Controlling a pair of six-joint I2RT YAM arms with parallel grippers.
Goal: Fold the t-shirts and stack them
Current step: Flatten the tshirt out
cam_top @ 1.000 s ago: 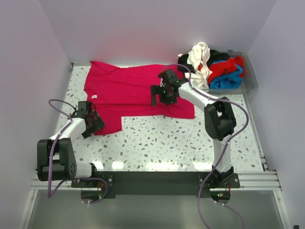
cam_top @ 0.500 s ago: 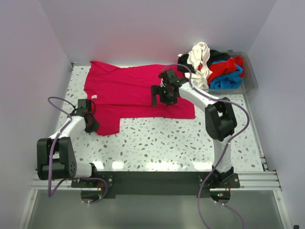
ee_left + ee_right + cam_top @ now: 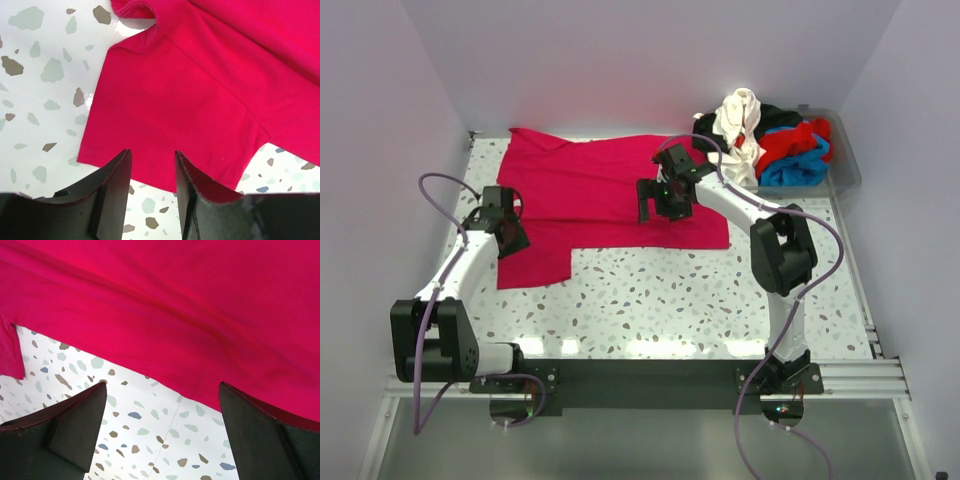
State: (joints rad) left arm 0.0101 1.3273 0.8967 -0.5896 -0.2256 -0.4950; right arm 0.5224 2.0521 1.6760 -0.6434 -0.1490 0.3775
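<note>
At 10 to 12 o'clock on the table, the red t-shirt lies flat for folding. Left gripper hovers over its 9 o'clock sleeve, narrowly parted and empty. Right gripper gapes near the hem, probably to pinch it.

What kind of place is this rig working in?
Probably a lab robot cell, not a home: speckled table boxed in by plain walls, a metal mounting rail at its near edge, and a bin of jumbled clothes.

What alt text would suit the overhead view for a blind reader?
A red t-shirt lies spread on a speckled table, with the left gripper and right gripper above it; a bin of crumpled clothes sits back right.
</note>
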